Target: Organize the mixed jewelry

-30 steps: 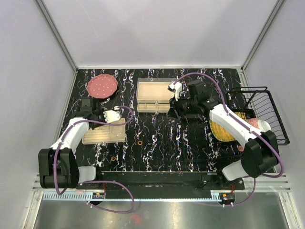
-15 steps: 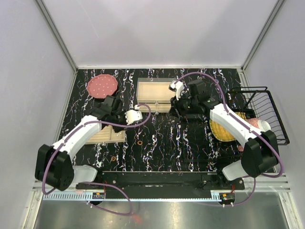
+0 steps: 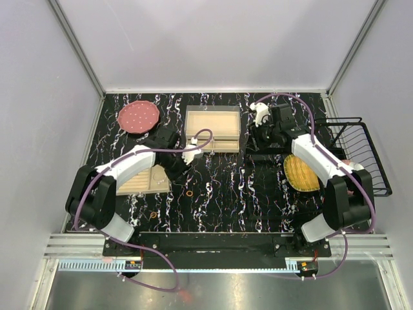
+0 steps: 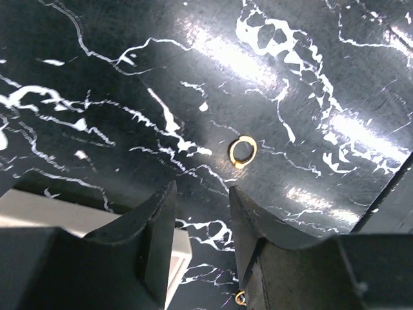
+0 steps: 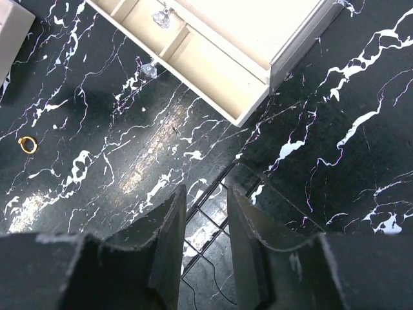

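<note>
**Ana:** What sits furthest left?

**Ben:** A pink plate (image 3: pixel 138 117) at 10 o'clock on the table (image 3: pixel 245 194). A slotted beige tray (image 3: pixel 142 181) lies nearer the arms, at 9 o'clock.

**Ana:** And the left gripper (image 4: pixel 201 194)?

**Ben:** It hangs just off that tray's right edge. Its fingers are spread, with nothing between them.

**Ana:** Where's the jewelry?

**Ben:** In the left wrist view a gold ring (image 4: pixel 242 151) lies flat on the black surface. It is at 1 o'clock from the fingertips, near them but not touching. In the top view a second gold ring (image 3: pixel 153 214) lies around 7 o'clock, close to the front edge and well apart from the first.

**Ana:** What's in the middle?

**Ben:** A beige compartment box (image 3: pixel 212 128) at 12 o'clock. The right wrist view shows a clear sparkly knob fixed above its front compartments. Another clear knob (image 5: pixel 149 68) sits on the outside of the box's front wall.

**Ana:** And the right gripper (image 5: pixel 205 194)?

**Ben:** It hovers over the table just right of the box, with its fingers parted and empty. At 3 o'clock lies a yellow woven disc (image 3: pixel 302 173). A black wire basket (image 3: pixel 361 155) stands beyond it at the table's edge.
</note>
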Available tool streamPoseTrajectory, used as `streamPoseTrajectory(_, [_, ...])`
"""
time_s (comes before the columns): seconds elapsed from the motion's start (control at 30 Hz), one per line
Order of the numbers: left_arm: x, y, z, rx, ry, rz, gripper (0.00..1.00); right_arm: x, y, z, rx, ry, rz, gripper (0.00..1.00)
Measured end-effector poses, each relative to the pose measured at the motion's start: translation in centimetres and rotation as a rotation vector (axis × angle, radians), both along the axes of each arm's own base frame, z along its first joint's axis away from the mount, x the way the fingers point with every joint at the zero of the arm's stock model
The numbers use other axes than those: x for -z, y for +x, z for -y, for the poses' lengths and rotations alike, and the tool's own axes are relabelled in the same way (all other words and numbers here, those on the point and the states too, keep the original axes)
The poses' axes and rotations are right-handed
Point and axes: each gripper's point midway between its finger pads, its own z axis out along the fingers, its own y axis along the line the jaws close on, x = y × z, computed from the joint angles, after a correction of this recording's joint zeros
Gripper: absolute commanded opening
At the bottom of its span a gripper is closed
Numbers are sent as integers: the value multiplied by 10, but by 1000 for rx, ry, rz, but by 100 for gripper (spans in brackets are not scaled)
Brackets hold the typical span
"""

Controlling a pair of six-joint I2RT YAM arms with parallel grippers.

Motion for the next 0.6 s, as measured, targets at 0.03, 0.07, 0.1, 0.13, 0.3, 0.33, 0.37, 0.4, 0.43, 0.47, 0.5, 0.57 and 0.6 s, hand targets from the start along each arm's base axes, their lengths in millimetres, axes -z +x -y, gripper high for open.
streamPoseTrajectory(0.03, [2,-2,2,-3,3,-14,42,1,0,0,1,-1,-2,38])
streamPoseTrajectory(0.07, [3,-4,5,-8,5,-30,43,1,1,1,4,-4,-2,38])
streamPoseTrajectory(0.1, [5,-5,7,-11,8,-43,43,2,1,1,7,-7,-2,38])
streamPoseTrajectory(0.13, [6,-7,10,-17,9,-56,44,3,2,2,11,-12,-3,38])
streamPoseTrajectory(0.3, [10,-19,18,-54,26,-118,45,11,4,5,21,-25,-18,38])
streamPoseTrajectory(0.33, [12,-21,19,-62,34,-128,45,12,4,5,22,-27,-22,38])
streamPoseTrajectory(0.37, [13,-23,20,-68,41,-133,45,14,4,6,26,-32,-24,37])
streamPoseTrajectory(0.4, [14,-24,20,-75,51,-139,45,15,5,7,30,-36,-26,38])
streamPoseTrajectory(0.43, [15,-25,21,-80,60,-141,45,16,5,8,34,-39,-26,37])
streamPoseTrajectory(0.47, [17,-26,20,-85,70,-141,45,16,6,8,36,-40,-27,37])
streamPoseTrajectory(0.5, [18,-26,20,-94,80,-143,46,17,6,9,39,-41,-28,38])
streamPoseTrajectory(0.57, [21,-27,19,-106,97,-146,46,17,7,11,43,-42,-28,38])
streamPoseTrajectory(0.6, [22,-27,19,-115,105,-149,46,17,7,11,45,-41,-28,37])
